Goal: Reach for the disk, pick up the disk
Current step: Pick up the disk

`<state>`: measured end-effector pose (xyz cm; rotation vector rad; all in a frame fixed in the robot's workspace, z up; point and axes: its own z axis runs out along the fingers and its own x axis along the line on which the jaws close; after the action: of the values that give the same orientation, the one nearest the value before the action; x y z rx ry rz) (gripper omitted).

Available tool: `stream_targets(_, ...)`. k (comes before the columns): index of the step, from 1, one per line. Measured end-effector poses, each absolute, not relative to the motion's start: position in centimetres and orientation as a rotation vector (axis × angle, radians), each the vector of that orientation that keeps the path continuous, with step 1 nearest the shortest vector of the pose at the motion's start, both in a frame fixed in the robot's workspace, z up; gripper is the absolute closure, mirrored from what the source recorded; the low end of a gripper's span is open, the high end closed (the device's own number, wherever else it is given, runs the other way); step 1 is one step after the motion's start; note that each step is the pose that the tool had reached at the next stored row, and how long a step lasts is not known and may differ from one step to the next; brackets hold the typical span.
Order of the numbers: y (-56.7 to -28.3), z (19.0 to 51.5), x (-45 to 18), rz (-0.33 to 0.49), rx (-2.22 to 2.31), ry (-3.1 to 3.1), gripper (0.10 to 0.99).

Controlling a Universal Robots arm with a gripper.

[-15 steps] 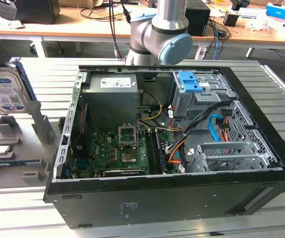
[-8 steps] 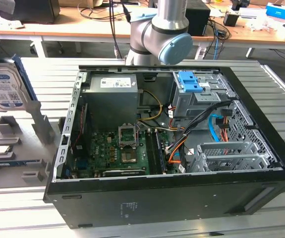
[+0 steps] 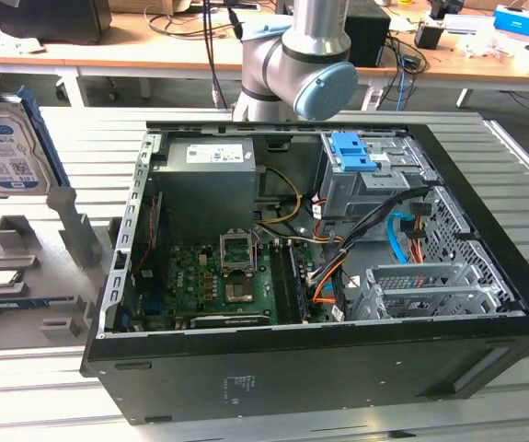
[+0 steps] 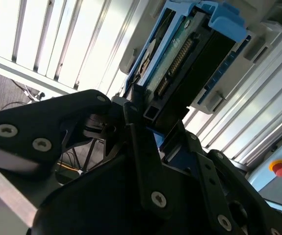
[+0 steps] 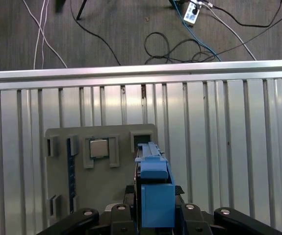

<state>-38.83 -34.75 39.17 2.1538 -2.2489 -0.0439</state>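
Gripper (image 5: 155, 196) clamped narrow on the disk (image 5: 153, 169), fingers (image 5: 131, 192) against both flat faces, disk upright on edge above grey fixture (image 5: 99, 183) on slatted metal table (image 5: 229, 147); past the table edge, grey floor (image 5: 121, 44) with loose cables (image 5: 172, 44).

The disk (image 3: 6, 152) carries a barcode label whose print cannot be read.

Exterior view overlooking case (image 3: 319, 364), disk (image 5: 156, 196) (image 4: 177, 61) close in both wrist views
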Motion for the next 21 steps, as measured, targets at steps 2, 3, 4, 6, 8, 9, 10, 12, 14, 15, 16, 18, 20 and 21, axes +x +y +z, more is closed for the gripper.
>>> stream_targets(2,-34.7,39.7,-38.8,-0.044,2.154,-2.249,0.718)
stream_targets(3,-34.7,39.9,-38.8,-0.044,2.154,-2.249,0.718)
stream_targets(4,-34.7,40.1,-38.8,-0.044,2.154,-2.249,0.718)
stream_targets(6,-34.7,40.3,-38.8,-0.044,2.154,-2.249,0.718)
stream_targets(8,-34.7,40.6,-38.8,-0.044,2.154,-2.249,0.718)
stream_targets(9,-34.6,40.7,-38.8,-0.044,2.154,-2.249,0.718)
stream_targets(10,-34.6,40.8,-38.8,-0.044,2.154,-2.249,0.718)
stream_targets(12,-34.6,41.2,-38.8,-0.044,2.154,-2.249,0.718)
stream_targets(14,-34.6,41.4,-38.7,-0.044,2.154,-2.249,0.718)
stream_targets(15,-34.6,41.6,-38.7,-0.044,2.154,-2.249,0.718)
stream_targets(16,-34.6,41.8,-38.7,-0.044,2.154,-2.249,0.718)
stream_targets(18,-34.6,42.0,-38.7,-0.044,2.154,-2.249,0.718)
stream_targets(20,-34.6,42.3,-38.7,-0.044,2.154,-2.249,0.718)
stream_targets(21,-34.6,42.5,-38.7,-0.044,2.154,-2.249,0.718)
